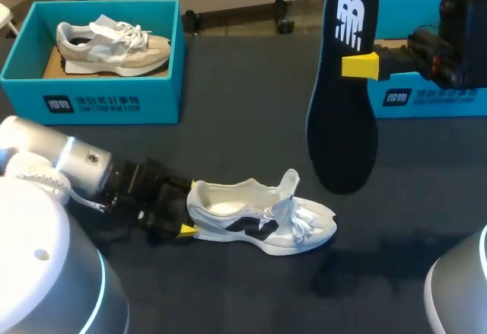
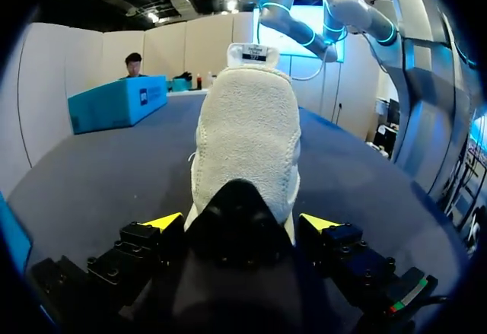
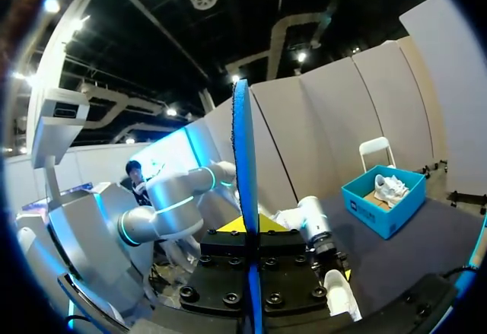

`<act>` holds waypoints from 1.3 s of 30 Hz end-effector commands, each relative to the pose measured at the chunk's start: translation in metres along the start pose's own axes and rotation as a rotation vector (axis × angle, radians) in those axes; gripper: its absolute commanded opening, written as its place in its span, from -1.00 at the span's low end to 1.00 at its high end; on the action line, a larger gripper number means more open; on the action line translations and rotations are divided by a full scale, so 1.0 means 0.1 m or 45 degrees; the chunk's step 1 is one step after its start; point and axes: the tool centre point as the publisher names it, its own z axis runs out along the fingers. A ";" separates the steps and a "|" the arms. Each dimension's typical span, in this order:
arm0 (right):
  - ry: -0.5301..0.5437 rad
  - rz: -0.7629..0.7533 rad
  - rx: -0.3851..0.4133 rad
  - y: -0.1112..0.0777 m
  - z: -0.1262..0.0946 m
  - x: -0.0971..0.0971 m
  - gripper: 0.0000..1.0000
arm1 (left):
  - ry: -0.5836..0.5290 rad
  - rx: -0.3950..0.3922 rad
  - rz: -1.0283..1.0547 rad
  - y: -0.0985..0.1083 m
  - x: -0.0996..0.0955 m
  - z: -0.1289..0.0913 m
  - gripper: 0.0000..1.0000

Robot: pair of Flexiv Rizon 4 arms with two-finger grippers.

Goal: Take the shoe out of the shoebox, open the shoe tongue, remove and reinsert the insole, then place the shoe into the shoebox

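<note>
A white shoe with black side patches [image 1: 259, 220] lies on the dark table, toe pointing right and tongue pulled up. My left gripper [image 1: 185, 214] stands open at its heel. In the left wrist view the heel [image 2: 247, 144] sits between the yellow fingertips [image 2: 163, 221] with a gap on each side. High over the table, my right gripper [image 1: 364, 65] is shut on a black insole [image 1: 342, 90] that hangs toe down. In the right wrist view the insole [image 3: 243, 167] shows edge-on between the fingers of the right gripper [image 3: 249, 231]. The blue shoebox [image 1: 415, 98] stands at the right, partly hidden by the arm.
A second blue shoebox [image 1: 99, 94] at the back left holds a grey and white shoe [image 1: 114, 45]. It also shows in the right wrist view as a blue box [image 3: 384, 201] far ahead. Bare dark tabletop [image 1: 243, 121] lies between the two boxes.
</note>
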 end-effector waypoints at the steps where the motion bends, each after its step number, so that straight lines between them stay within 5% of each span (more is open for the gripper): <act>1: 0.002 0.002 0.003 0.01 0.02 -0.02 -1.00 | 0.022 -0.168 -0.024 -0.09 0.06 -0.17 1.00; 5: 0.002 0.002 0.003 0.01 0.02 -0.02 -1.00 | 0.052 -0.409 0.002 -0.10 0.05 -0.27 1.00; 20: 0.002 0.002 0.003 0.01 0.02 -0.02 -1.00 | 0.052 -0.409 0.002 -0.10 0.05 -0.27 1.00; 30: 0.002 0.002 0.003 0.01 0.02 -0.02 -1.00 | -0.002 -0.946 0.088 -0.21 -0.04 -0.32 1.00; 39: 0.002 0.002 0.003 0.01 0.02 -0.02 -1.00 | 0.052 -1.127 0.109 -0.29 -0.03 -0.36 1.00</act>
